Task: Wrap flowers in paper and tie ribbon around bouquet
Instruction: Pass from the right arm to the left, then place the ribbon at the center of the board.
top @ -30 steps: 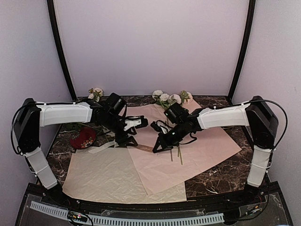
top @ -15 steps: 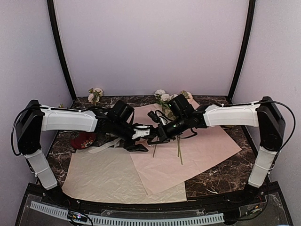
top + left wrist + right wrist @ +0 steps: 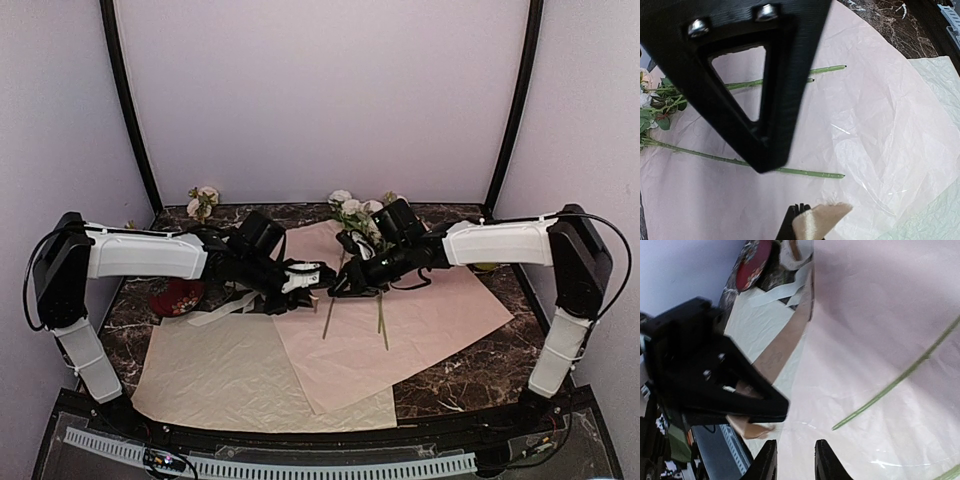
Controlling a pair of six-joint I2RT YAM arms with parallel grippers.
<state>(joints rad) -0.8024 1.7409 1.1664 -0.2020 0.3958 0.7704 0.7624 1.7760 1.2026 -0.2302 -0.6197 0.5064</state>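
The ribbon's tan satin end [image 3: 821, 219] sits pinched in my left gripper [image 3: 799, 216], which is shut on it; the strip [image 3: 784, 342] trails back off the paper's edge. My right gripper [image 3: 794, 452] faces it tip to tip [image 3: 338, 284], jaws a little open and empty, well above the pink paper [image 3: 420, 320]. The flowers lie on that sheet, with heads [image 3: 355, 212] at the back and bare green stems [image 3: 790, 170] pointing forward. No wrapped bouquet shows.
A cream-beige sheet [image 3: 225, 375] lies under the pink one at the front left. A pale ribbon tangle [image 3: 215, 315] and a red object [image 3: 178, 296] sit left of my left gripper [image 3: 308, 276]. Another rose [image 3: 203, 198] lies at the back left.
My right gripper carried the ribbon end up to the left gripper. The left gripper has shut on it, and the right gripper has opened and let go.
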